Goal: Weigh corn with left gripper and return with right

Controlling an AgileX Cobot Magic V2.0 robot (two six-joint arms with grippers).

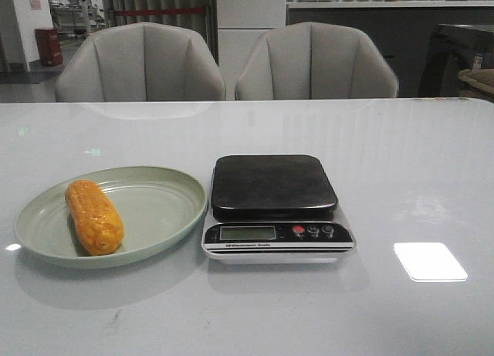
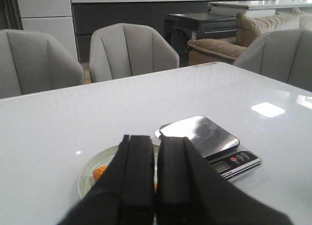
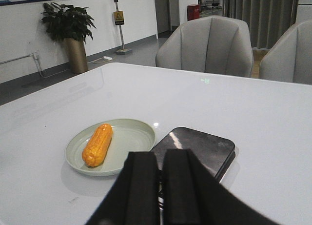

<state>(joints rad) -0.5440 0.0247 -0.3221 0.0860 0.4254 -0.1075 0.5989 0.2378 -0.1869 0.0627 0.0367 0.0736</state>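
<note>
On the white table (image 1: 432, 178) you have the scale (image 1: 275, 205) sitting just beside the green plate (image 1: 158, 209) at its 3 o'clock, platform bare, which looks arranged so the lift across is short. The corn (image 1: 93, 215) lies untouched on the plate's 9 o'clock side, its long axis running from about 11 o'clock to 5 o'clock in the front view, the near end pointing toward you. Your left gripper (image 2: 155, 186) and right gripper (image 3: 160, 191) both hang back with fingers slightly apart, holding nothing.
</note>
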